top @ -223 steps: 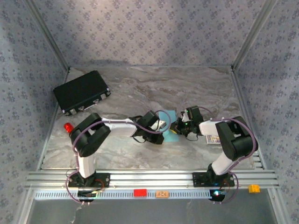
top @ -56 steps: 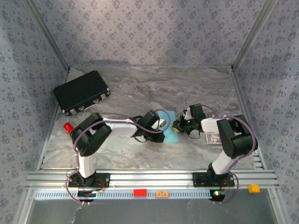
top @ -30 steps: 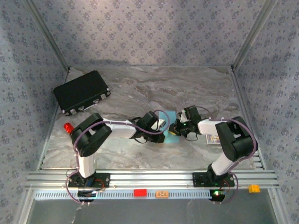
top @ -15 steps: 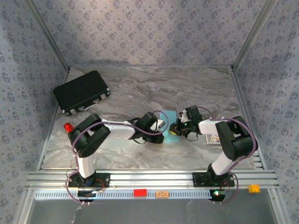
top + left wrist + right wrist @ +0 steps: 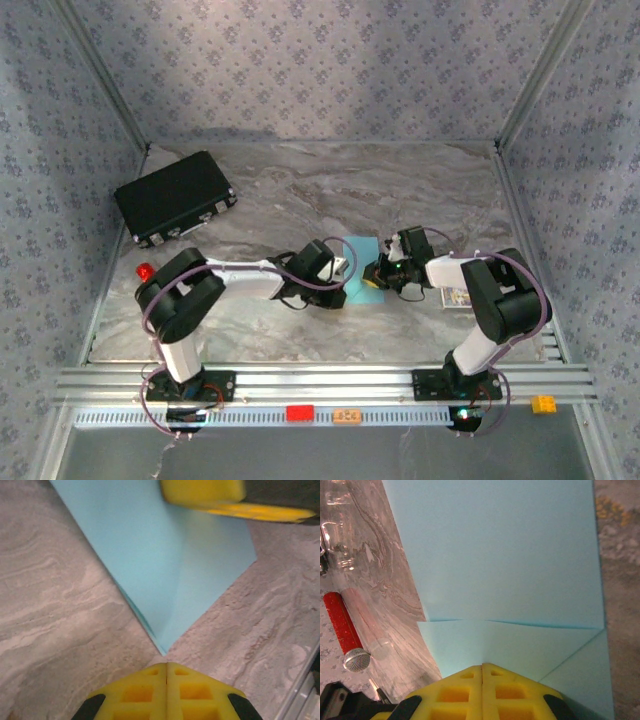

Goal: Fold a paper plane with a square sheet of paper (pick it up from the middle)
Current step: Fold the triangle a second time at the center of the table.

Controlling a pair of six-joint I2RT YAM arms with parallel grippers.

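The left gripper (image 5: 166,666) has backed away leftward (elbow too), uncovering more paper (image 5: 360,250).

The table (image 5: 400,190) had a grey, marbled top. A black case (image 5: 175,210) lay at its far left, askew to the edges. A small red stick (image 5: 146,271) lay nearer, close to the left edge. The square sheet of paper (image 5: 357,262) lay near the middle, creased, with flaps folded in at one end. A small printed card (image 5: 457,297) lay to its right.
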